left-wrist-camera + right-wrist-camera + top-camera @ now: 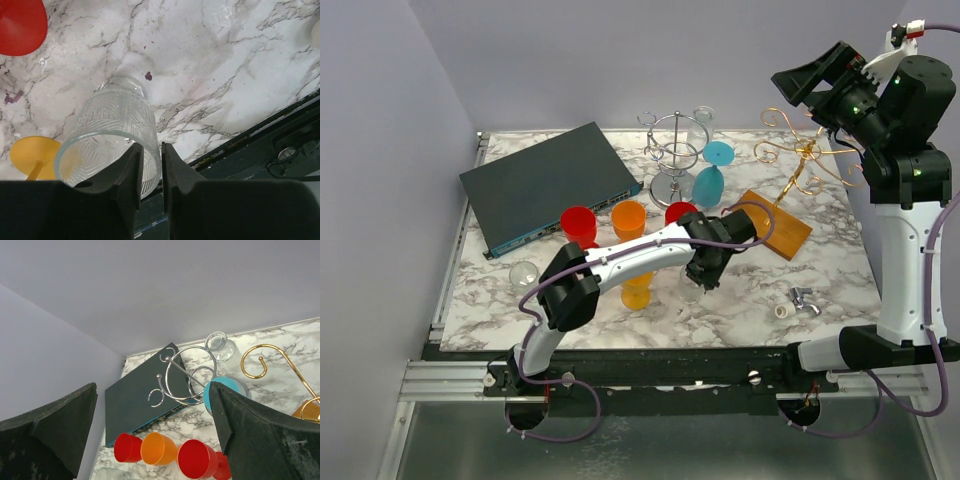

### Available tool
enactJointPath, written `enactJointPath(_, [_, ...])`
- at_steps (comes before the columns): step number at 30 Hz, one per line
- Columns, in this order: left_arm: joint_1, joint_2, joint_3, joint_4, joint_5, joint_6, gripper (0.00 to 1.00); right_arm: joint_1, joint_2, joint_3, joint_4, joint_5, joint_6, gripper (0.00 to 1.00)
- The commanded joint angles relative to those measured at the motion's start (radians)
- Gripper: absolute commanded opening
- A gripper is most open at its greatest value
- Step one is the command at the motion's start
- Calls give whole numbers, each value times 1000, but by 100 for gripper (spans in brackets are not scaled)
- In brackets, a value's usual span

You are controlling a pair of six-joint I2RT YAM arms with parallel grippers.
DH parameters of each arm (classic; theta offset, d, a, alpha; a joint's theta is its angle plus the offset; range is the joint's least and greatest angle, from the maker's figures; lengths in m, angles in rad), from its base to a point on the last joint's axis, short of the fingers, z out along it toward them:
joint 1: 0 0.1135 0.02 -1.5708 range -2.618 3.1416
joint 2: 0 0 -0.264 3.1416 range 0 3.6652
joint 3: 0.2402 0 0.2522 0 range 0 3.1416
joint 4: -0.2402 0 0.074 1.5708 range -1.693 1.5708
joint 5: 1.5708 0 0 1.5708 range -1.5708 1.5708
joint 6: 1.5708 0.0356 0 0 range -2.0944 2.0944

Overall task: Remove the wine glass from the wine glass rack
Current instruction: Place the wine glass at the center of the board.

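Note:
A clear patterned wine glass (117, 125) stands on the marble near the table's front edge, also seen from above (690, 291). My left gripper (151, 160) straddles its rim, one finger inside the bowl and one outside. The jaws are narrowly parted, with a dark gap beside the glass wall. The silver wire wine glass rack (675, 160) stands at the back, with a blue glass (712, 172) and a clear glass (700, 125) hanging on it. My right gripper (820, 85) hovers high at the right, wide open and holding nothing.
A gold wire rack (805, 155) on a wooden base (770, 228) stands right of the silver one. Red (578, 222), orange (628, 217) and red (680, 212) cups line the middle. A dark flat box (550, 185) lies back left. A small fitting (798, 300) lies front right.

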State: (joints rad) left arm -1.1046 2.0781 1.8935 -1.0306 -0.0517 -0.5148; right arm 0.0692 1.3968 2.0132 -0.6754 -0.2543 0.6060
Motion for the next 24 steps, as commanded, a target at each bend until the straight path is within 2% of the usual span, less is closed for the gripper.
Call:
enactJointPath(1, [-6, 0, 48, -10, -23, 15, 29, -3, -19, -1, 18, 20, -20, 100])
enactJointPath(9, [-6, -28, 84, -34, -36, 15, 45, -2, -16, 9, 7, 19, -25, 100])
enactJointPath(24, [-6, -145, 143, -72, 4, 24, 59, -2, 19, 44, -8, 35, -44, 100])
